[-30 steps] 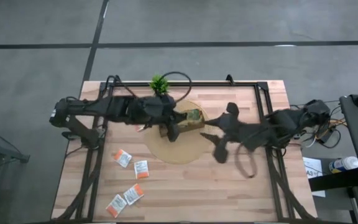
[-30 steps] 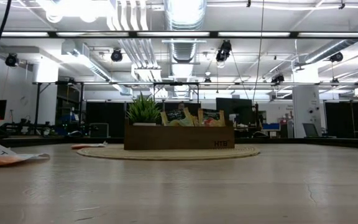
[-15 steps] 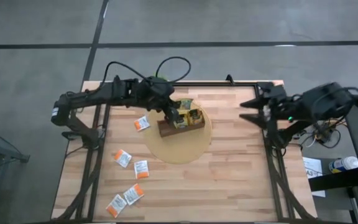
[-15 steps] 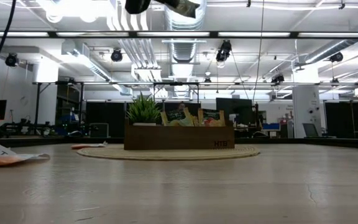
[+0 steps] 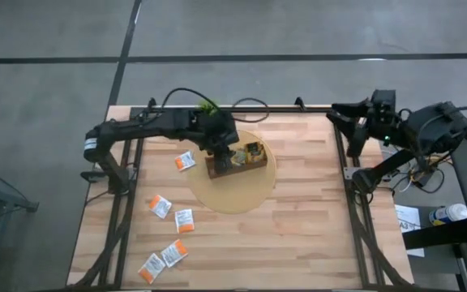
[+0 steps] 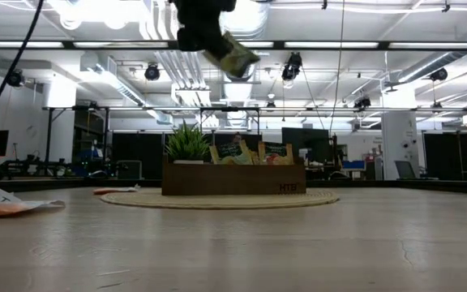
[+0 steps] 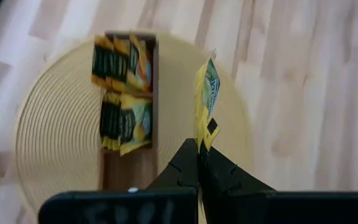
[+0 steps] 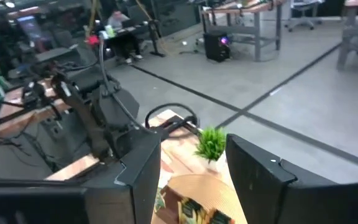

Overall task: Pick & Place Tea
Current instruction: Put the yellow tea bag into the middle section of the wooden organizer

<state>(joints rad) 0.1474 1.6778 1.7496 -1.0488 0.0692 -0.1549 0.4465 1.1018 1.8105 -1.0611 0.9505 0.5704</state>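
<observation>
The left gripper's [image 7: 199, 163] fingers [image 7: 182, 167] are clenched on one green-and-yellow tea sachet [image 7: 206, 102], gripping it by a corner so that it stands edge-on past the fingertips. In the high view this gripper [image 5: 227, 154] hangs above the brown tray [image 5: 217, 169], which sits on a round woven mat [image 5: 237, 199] near the far middle of the tabletop [image 5: 298, 243]. In the low view the held sachet [image 6: 237, 57] is well above the tray [image 6: 233, 179] and apart from it.

The left wrist view shows more green-and-yellow sachets [image 7: 120, 78] already standing in the tray's compartments. The held sachet lies beside the tray in that view, over the mat [image 7: 55, 137].

The right gripper's [image 8: 191, 168] fingers [image 8: 263, 180] are released and grasp nothing. The right arm [image 5: 412, 134] waits at the right edge of the tabletop, well apart from the tray.

Five white-and-orange sachets lie flat on the tabletop on the left arm's side:
- one sachet [image 5: 186, 161] just beside the mat;
- a pair [image 5: 160, 206] farther toward the near edge;
- two more [image 5: 174, 253] near the near left corner.

A small green plant [image 5: 209, 107] stands behind the tray, partly hidden by the left arm. In the low view the plant [image 6: 188, 143] rises at the tray's left end.
</observation>
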